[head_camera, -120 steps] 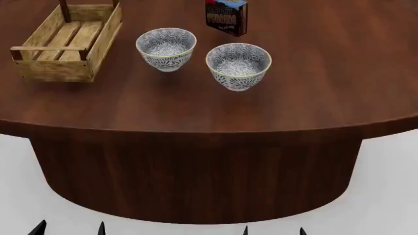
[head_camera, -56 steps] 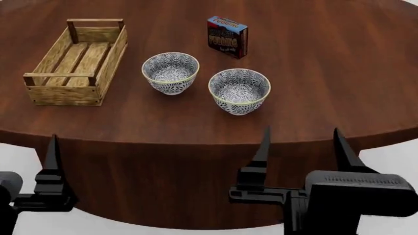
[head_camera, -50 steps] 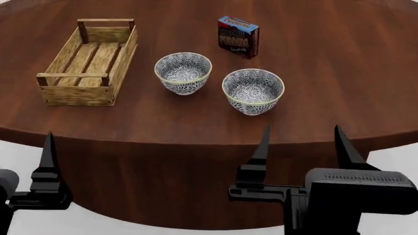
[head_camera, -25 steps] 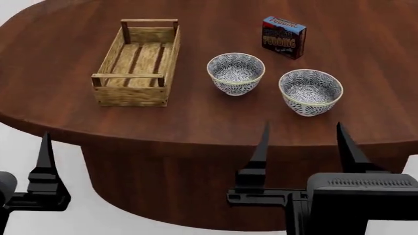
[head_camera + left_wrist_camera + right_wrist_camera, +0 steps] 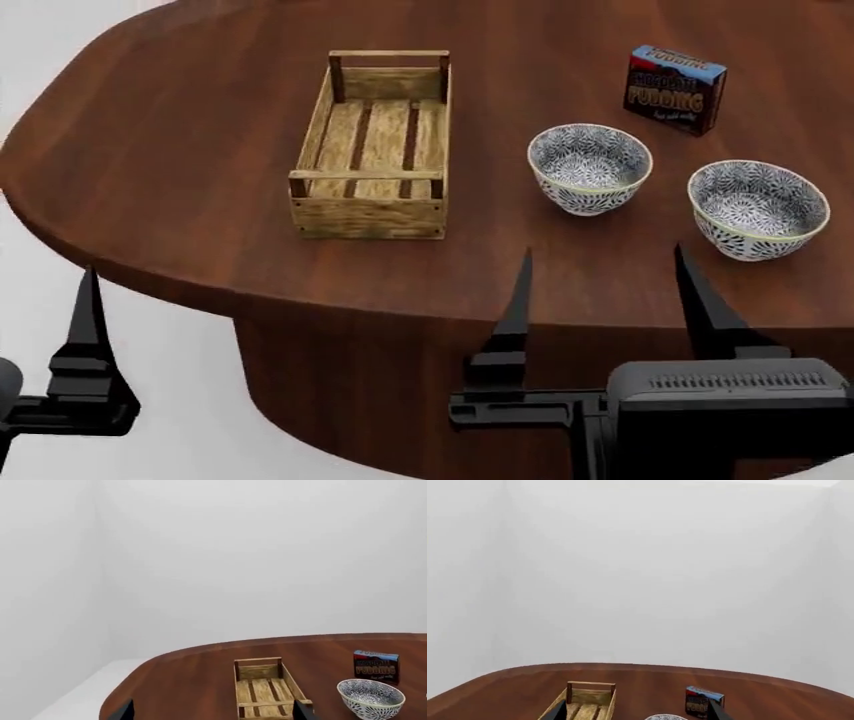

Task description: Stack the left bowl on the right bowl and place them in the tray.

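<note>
One tray, left of centre on the round brown table, long axis running near to far, open side up, nothing inside. Two patterned bowls, both upright and apart: left bowl just right of the tray, right bowl further right and slightly nearer. One dark printed box standing beyond the bowls, far right. Right gripper low at the near table edge, fingers spread wide, holding nothing. Left gripper: only one finger visible off the table's near left, so opening impossible to judge.
</note>
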Controlling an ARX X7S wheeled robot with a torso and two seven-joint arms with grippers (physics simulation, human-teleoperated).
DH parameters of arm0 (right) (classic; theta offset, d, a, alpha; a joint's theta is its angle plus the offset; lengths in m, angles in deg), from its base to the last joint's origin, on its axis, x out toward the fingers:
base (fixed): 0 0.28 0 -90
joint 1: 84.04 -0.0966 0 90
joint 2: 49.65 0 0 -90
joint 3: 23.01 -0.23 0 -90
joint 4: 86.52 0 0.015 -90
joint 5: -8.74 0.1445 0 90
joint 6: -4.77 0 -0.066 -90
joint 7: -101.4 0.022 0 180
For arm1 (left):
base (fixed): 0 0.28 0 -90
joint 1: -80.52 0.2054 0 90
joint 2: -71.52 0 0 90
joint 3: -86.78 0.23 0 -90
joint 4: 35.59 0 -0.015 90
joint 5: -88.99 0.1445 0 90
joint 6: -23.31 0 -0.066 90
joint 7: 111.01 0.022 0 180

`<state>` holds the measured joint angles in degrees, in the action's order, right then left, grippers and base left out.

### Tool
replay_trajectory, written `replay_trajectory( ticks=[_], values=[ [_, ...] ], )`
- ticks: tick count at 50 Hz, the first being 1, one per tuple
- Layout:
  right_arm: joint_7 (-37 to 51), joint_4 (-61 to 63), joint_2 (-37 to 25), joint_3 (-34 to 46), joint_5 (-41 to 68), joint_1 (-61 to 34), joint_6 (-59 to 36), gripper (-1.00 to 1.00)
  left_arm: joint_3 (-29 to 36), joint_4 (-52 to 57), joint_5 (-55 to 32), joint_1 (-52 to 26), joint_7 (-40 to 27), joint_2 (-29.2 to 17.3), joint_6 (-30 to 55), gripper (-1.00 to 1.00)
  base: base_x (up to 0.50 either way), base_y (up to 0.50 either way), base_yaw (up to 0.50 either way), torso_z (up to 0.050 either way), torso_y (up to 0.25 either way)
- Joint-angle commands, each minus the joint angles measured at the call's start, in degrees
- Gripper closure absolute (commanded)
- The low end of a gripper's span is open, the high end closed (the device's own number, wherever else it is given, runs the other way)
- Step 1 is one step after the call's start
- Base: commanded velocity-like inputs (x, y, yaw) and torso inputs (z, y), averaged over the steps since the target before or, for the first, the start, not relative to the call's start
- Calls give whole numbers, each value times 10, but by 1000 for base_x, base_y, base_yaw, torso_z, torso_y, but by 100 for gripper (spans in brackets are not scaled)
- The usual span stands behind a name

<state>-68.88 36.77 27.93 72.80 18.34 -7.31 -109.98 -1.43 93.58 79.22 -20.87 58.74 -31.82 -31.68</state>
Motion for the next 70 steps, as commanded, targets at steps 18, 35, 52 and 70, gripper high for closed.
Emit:
replay_trajectory(
  ticks=[18,35,52,70],
  values=[
    [-1,15,-8,-8,28,7,6,-100,11,21,-4,9,-8,-9,3,-100,495,79,0,0,0],
    [6,31,-13,-7,36,10,-1,-100,8,35,-10,15,-12,-15,-2,-100,500,0,0,0,1],
    [10,26,-17,-6,43,8,0,-100,14,33,-21,19,-5,-20,-16,-100,500,0,0,0,1],
    [16,32,-22,-9,51,9,-2,-100,14,41,-28,24,-6,-26,-25,-100,500,0,0,0,1]
  ],
)
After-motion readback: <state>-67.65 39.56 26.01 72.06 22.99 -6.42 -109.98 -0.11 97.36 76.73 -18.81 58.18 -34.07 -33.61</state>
